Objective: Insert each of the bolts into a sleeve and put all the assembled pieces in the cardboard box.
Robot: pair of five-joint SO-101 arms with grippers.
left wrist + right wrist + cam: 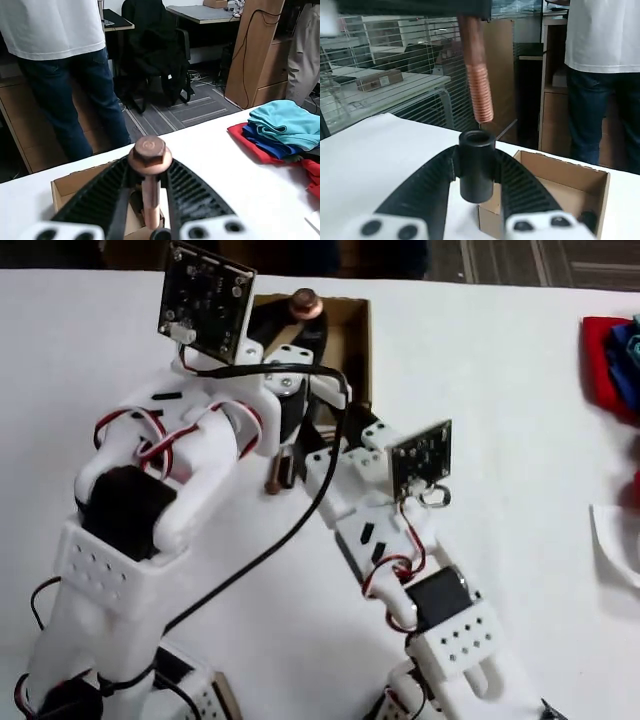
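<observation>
My left gripper [150,162] is shut on a long copper bolt [149,152], gripping it just under the hex head. It hangs over the cardboard box [70,186]. My right gripper [476,162] is shut on an upright black sleeve [476,172]. The bolt's threaded tip [481,100] hangs just above the sleeve's open top, apart from it. In the high view the bolt head [305,305] lies over the box [355,320], and another bolt lies on the table in front of the box. A dark piece [590,218] lies inside the box [555,182].
Folded red, blue and teal cloths [612,350] lie at the table's right edge, also seen from the left wrist [282,127]. A white curved object [615,540] sits below them. Both arms and a black cable [290,530] crowd the table's middle.
</observation>
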